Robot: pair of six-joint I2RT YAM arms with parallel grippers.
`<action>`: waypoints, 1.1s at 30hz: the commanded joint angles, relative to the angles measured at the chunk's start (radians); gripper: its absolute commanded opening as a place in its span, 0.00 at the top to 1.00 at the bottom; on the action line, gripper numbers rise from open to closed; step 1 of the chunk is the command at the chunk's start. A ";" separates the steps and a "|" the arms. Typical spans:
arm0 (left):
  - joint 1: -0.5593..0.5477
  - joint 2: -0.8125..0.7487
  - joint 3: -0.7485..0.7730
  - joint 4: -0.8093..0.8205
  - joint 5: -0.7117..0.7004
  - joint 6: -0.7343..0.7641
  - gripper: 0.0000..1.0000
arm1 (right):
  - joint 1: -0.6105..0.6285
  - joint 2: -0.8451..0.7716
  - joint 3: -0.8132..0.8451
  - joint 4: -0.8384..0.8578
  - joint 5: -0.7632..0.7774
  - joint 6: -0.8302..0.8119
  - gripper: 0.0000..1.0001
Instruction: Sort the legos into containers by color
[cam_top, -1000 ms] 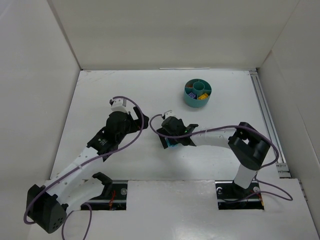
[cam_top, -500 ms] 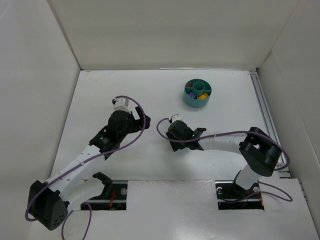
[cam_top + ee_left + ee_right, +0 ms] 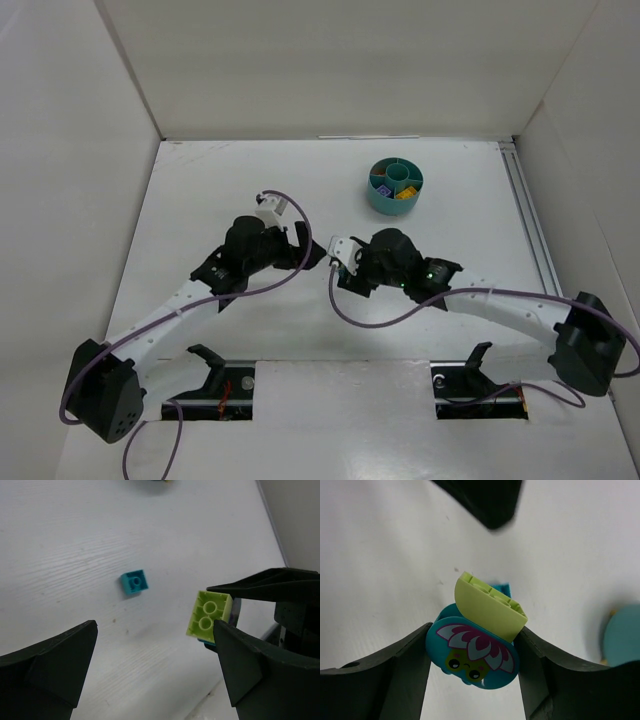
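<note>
Lime-green on teal: your right pincer (image 3: 472, 652) is clamped on a teal piece, printed with a flower face, that looks joined to a green brick. It holds the pair near the middle of the desk (image 3: 200, 180) and, it appears, clear of it. Your left pincer (image 3: 154, 625) hangs just beside them, spread wide and gripping nothing. It is probably there to pull the two apart, since differing colours cannot share a compartment. A small teal brick (image 3: 134, 582) lies loose on the desk nearby. The round tub (image 3: 378, 203) stands well apart toward the far right, with purple and yellow pieces in separate wedges.
</note>
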 commanded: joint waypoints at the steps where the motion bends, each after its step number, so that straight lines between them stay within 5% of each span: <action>1: 0.001 -0.011 0.024 0.146 0.247 0.029 0.00 | 0.001 -0.083 -0.005 0.088 -0.276 -0.260 0.65; 10: 0.011 0.052 0.024 0.313 0.522 -0.035 0.02 | -0.008 -0.146 0.017 0.088 -0.325 -0.307 0.66; 18: 0.011 0.085 0.002 0.402 0.683 -0.077 0.39 | -0.008 -0.199 0.026 0.088 -0.184 -0.298 0.67; 24: 0.011 0.055 0.002 0.384 0.662 -0.077 0.58 | -0.008 -0.189 0.026 0.088 -0.170 -0.280 0.67; 29: 0.011 0.046 0.016 0.341 0.619 -0.068 0.94 | -0.008 -0.171 0.026 0.076 -0.170 -0.280 0.67; 33: 0.011 0.036 0.036 0.318 0.558 -0.068 1.00 | -0.008 -0.162 0.003 0.055 -0.150 -0.255 0.67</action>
